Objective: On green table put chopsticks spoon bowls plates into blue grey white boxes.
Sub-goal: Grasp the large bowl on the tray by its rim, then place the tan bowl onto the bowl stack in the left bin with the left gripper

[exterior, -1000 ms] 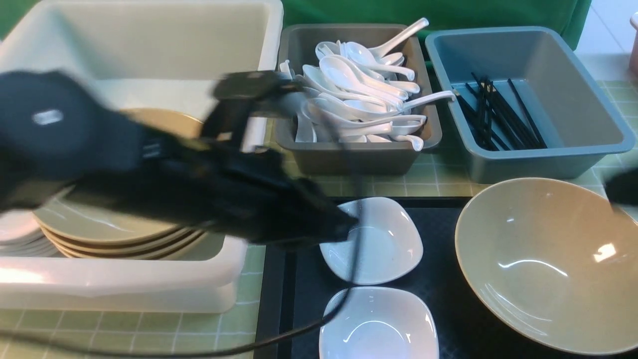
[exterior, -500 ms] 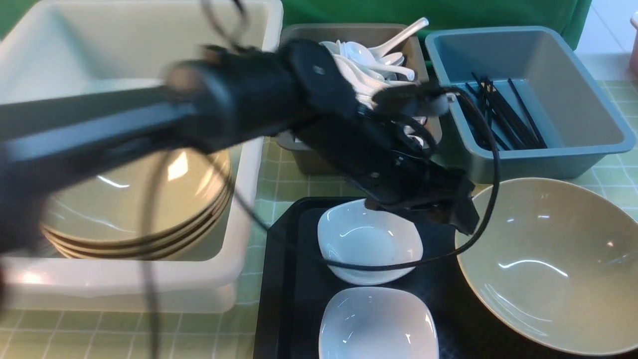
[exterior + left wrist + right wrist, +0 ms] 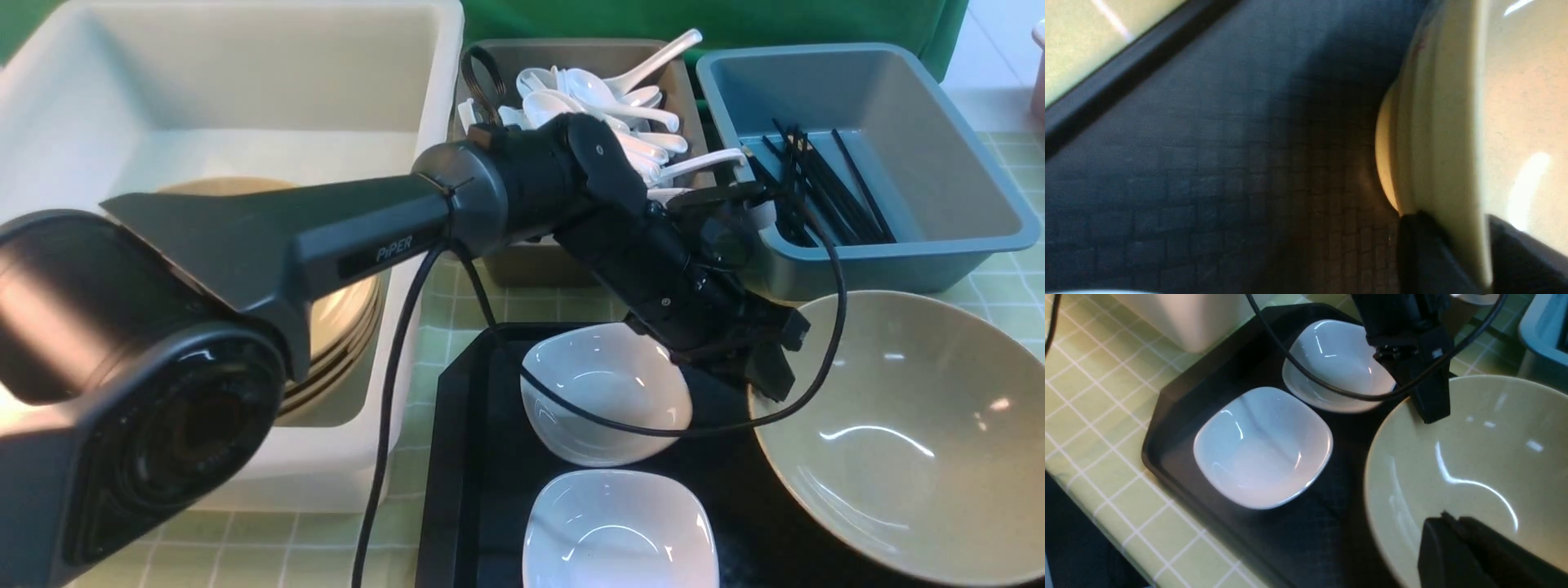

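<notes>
**A:** Upper left, the white box (image 3: 245,49) already holds stacked bowls (image 3: 349,322). Top centre, the grey box (image 3: 522,265) is heaped with spoons (image 3: 604,90). Upper right, the blue box (image 3: 939,261) has the chopsticks (image 3: 824,188).

**B:** What's left?

**A:** Lower centre, a plate (image 3: 606,396) and another plate (image 3: 620,531) sit on the black tray (image 3: 465,457). Lower right, there's one bowl (image 3: 898,441). The left gripper (image 3: 771,376) is clamped on its rim. The right gripper (image 3: 1453,543) hangs over it, fingers pressed together, empty.

**B:** Well past halfway, I'd say. Any writing?

**A:** Just "PiPER" on the left arm (image 3: 326,237).
</notes>
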Tool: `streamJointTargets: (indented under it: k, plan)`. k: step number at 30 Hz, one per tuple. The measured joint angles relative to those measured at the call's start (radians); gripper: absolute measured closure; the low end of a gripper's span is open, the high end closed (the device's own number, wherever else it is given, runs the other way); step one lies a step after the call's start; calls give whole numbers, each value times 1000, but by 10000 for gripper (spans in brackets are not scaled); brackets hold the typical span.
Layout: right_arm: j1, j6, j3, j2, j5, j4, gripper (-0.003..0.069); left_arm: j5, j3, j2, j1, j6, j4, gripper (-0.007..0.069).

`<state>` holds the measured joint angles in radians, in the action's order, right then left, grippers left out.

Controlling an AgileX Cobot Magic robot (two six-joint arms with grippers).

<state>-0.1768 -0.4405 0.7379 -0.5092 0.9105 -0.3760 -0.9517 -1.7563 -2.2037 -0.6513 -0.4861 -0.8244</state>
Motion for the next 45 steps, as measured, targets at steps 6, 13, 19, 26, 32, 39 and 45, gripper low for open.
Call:
streamJointTargets:
  k: [6, 13, 19, 26, 32, 39, 45]
  plan:
    - [0, -7, 0, 0, -3, 6, 618, -85, -15, 19, 13, -8, 1, 609]
    - [0, -87, 92, -20, -4, -15, 615, -166, -15, 142, 107, 12, 37, 608]
    - [0, -235, 183, -136, -12, -186, 612, -244, -15, 354, 269, 58, 36, 608]
    - [0, -521, 208, -328, -25, -516, 612, -285, 94, 642, 528, 125, 95, 608]
    - [-51, -618, 295, -489, -12, -606, 612, -304, 347, 791, 827, 143, 123, 608]
    - [-186, -658, 401, -664, -12, -615, 612, -260, 559, 820, 1206, 151, 149, 608]
    - [-233, -659, 408, -738, -8, -616, 612, -206, 575, 803, 1283, 168, 198, 608]
